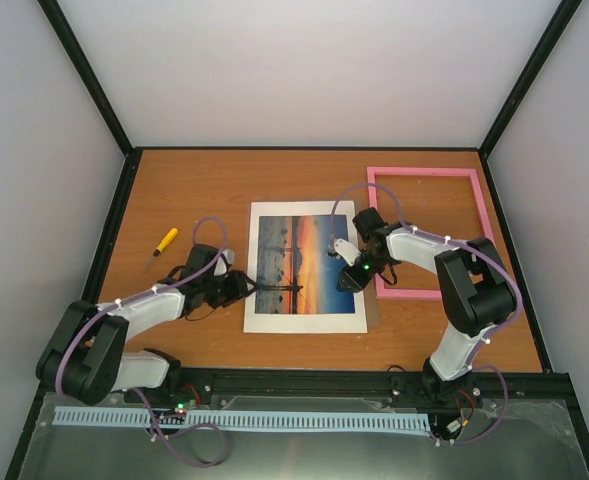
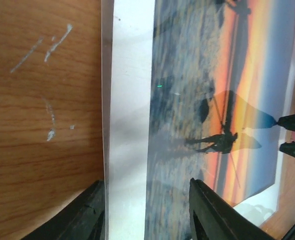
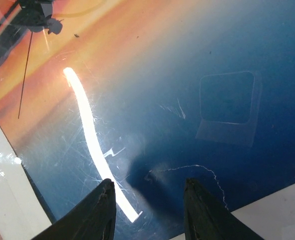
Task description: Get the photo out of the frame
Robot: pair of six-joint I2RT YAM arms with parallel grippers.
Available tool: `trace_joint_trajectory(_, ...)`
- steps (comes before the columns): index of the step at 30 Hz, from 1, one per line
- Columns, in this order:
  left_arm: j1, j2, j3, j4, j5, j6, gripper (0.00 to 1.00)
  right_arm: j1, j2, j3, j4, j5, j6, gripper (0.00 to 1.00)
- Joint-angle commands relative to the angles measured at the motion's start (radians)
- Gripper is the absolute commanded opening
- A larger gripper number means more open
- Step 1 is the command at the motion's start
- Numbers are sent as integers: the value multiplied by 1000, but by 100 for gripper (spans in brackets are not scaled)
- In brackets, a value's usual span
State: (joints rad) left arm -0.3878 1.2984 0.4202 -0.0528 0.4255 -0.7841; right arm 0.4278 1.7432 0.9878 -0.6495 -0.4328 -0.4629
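- Wood-grain table (image 1: 174, 190), walled in grey, is seen bearing the frame (image 1: 424, 172) at the back right, laid flat with nothing inside it.
- The photo (image 1: 294, 260) is found at the table's middle, outside the frame and to its left. It is bordered by a white mat (image 1: 304, 320), whose right edge lies just beside the frame's left rail.
- The left gripper (image 2: 146, 200) is held spread, its fingers astride the mat's left border; whether contact is made cannot be told.
- The right gripper (image 3: 148, 182) is likewise spread and nothing is grasped. It is poised over the blue part of the print near its right edge.
- Glare and fine scratches are shown on the print's surface.
- The step in hand is judged to be freeing the print from the mat. The mat's border should be pinned by one gripper while an edge is lifted by the other, low and slowly, so that the paper is not creased.
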Motion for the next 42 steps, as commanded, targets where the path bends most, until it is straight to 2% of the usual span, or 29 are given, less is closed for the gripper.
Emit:
trace_joint_trajectory(1, -5, -70, 8, 22, 19, -26, 44, 6, 50, -22, -35, 62, 4, 36)
trace_joint_trajectory(7, -5, -125, 4, 34, 31, -37, 41, 5, 53, -22, -35, 63, 3, 36)
trace_joint_trajectory(17, -5, -87, -7, 103, 84, -52, 34, 5, 55, -21, -37, 65, 3, 36)
trace_joint_trajectory(34, -5, 56, -47, 191, 130, -58, 36, 6, 69, -20, -38, 69, 2, 36)
trace_joint_trajectory(42, -5, 124, -18, 146, 96, -28, 39, 6, 73, -20, -38, 72, 3, 36)
